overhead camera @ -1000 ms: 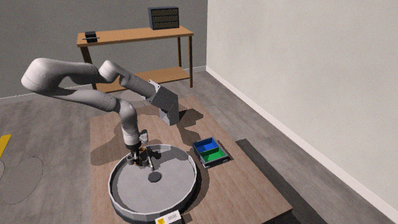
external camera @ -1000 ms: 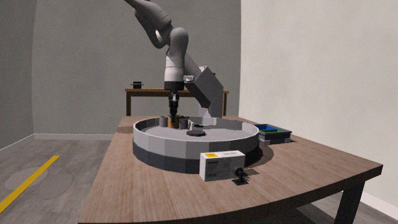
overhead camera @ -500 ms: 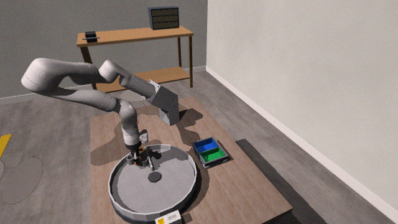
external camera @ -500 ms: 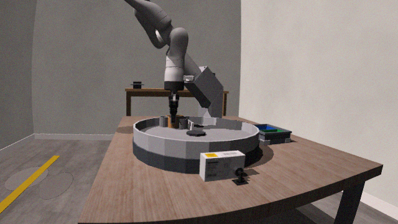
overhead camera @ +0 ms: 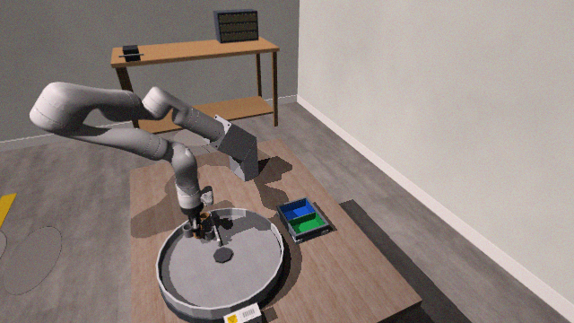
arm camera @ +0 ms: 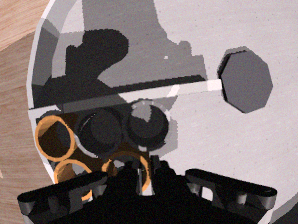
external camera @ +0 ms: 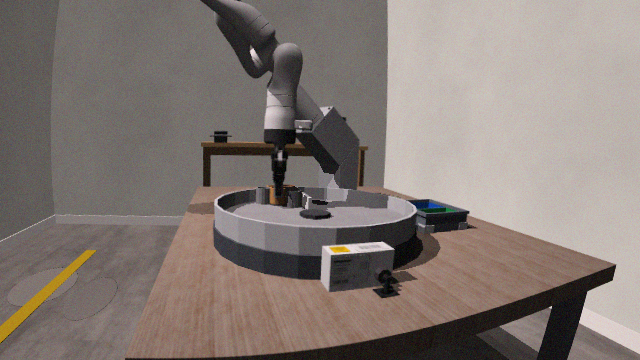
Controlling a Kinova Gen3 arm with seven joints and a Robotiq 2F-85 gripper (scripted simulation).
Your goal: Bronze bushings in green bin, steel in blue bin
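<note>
Can count one round turntable on the worktop, set toward the left edge in the top view. Can see three bronze bushings in the wrist view, bunched inside the wall: one rim-side bushing, one lower bushing partly covered, and one bronze bushing at the fingertips. Can find two steel bushings there too, an outer one and an inner one, both just beside the single straight bar that runs to the one dark hub disc. Can make out one more grey bushing on the other side of the gripper. Has the two fingers nearly together, low over the cluster, apparently pinching the wall of the bronze bushing at the tips. Shows two bins, one blue and one green, side by side in one tray near the right edge, the blue nearer the far edge. Adds, toward the near edge, one white box and one small black stand close beside it.
</note>
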